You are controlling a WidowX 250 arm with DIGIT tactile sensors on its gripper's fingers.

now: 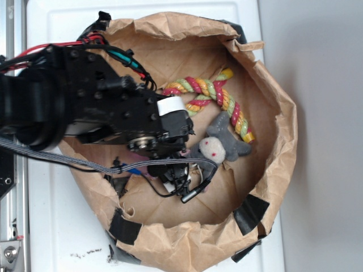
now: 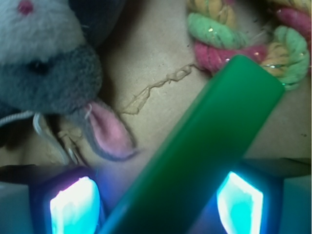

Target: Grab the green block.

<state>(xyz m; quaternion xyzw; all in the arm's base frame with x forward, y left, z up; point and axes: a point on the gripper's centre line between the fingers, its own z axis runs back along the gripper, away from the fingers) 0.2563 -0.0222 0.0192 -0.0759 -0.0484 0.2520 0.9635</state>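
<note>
In the wrist view the green block (image 2: pixel 209 146) is a long bright-green bar lying on a slant from the lower left to the upper right. It passes between my gripper's (image 2: pixel 156 204) two glowing fingertips (image 2: pixel 74 207). The jaws stand wide apart on either side of it, with a gap showing on the left side. The bar's far end stops against the rope (image 2: pixel 234 34). In the exterior view my arm covers the block and the gripper (image 1: pixel 170 167), low inside the paper-lined bowl (image 1: pixel 272 170).
A grey plush mouse (image 1: pixel 218 148) lies just right of the gripper; its face and pink ear (image 2: pixel 109 131) fill the wrist view's upper left. The multicoloured twisted rope (image 1: pixel 215 93) lies at the back. Crumpled brown paper walls ring the bowl. Cables (image 1: pixel 187 190) hang below the arm.
</note>
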